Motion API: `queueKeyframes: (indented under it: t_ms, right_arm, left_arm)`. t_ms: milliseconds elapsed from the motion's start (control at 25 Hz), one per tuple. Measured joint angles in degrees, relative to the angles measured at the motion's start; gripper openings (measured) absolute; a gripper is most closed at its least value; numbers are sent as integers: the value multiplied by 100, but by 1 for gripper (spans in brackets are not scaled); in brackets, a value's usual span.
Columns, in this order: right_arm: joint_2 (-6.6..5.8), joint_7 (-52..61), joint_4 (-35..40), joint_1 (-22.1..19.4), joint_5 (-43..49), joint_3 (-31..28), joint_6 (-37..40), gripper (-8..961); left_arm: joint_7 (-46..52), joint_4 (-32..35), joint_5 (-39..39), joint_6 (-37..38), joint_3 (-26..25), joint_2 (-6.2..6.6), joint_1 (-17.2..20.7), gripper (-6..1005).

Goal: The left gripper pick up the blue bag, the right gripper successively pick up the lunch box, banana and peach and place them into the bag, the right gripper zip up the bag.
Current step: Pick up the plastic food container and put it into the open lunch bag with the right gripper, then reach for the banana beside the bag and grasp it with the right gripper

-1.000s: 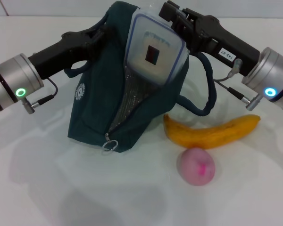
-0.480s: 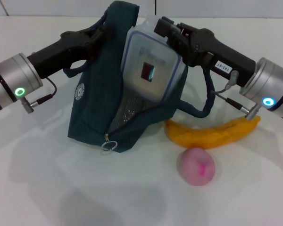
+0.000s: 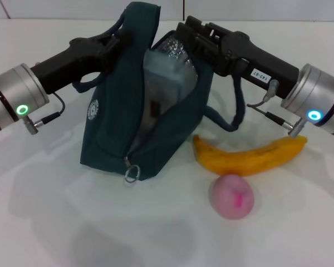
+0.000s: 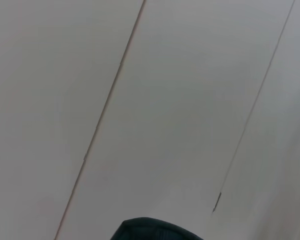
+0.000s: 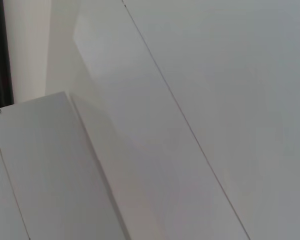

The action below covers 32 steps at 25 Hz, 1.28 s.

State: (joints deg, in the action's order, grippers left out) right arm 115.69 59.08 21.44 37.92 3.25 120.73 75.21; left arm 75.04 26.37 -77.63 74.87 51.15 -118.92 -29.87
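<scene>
Head view first: lunch box sits mostly down inside the blue bag, right gripper at the bag's open top, can't tell its fingers. Left gripper pinches the bag's upper edge. Banana lies crosswise below the right arm, peach just beside it. Wrist views: basically only wall.
</scene>
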Motion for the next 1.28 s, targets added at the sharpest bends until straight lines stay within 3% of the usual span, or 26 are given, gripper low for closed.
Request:
queueKeyframes:
  t_ms: [40,160,240,400,520,640,760,880,960,1000,1040,1120,1280]
  right_arm:
    - [-9,-4,0,3,0,-11,16,325]
    - [-108,-10,1,-31,22,-117,302,397]
    - [-294,37,18,-96,161,-215,604,445]
    - [-889,578,77,-296,958,-601,1214,540]
    - [-1353,1202,244,-390,2168,-1198,1276,594]
    - [-1562,1667,551,-453,3550,-1966,1077,611]
    - [-1517,2124,1176,-661,5106,-2924,732,622]
    - [-1345,3204,2327,-918,7112,-3923,486,629]
    - [-1143,3935,3064,-953,8638,-4588,702,632]
    - [-1143,3935,3064,-953,8638,-4588,702,633]
    - [-900,4309,3649,-928,9783,-5298,1134,633]
    - [-788,4434,3913,-876,10297,-5619,1412,634]
    - [-685,4699,4116,-520,11345,-5751,1799,635]
  left_arm:
    - [-60,0,1,3,0,-3,15,38]
    - [-207,3,3,36,0,-12,87,38]
    - [-278,7,3,56,0,-10,130,37]
    - [-527,10,-14,197,16,-16,193,37]
    - [-615,10,-38,307,23,-21,214,37]
    - [-625,8,-50,322,14,-22,218,38]
    - [-640,5,-53,294,4,-15,225,38]
    - [-645,3,-54,273,2,-6,202,38]
    - [-646,1,-46,221,1,-5,196,38]
    - [-646,0,-36,188,0,-5,195,38]
    - [-647,-1,-25,152,0,-10,188,38]
    - [-652,-1,-19,102,0,-28,162,38]
    - [-779,-60,124,28,1,-50,143,39]
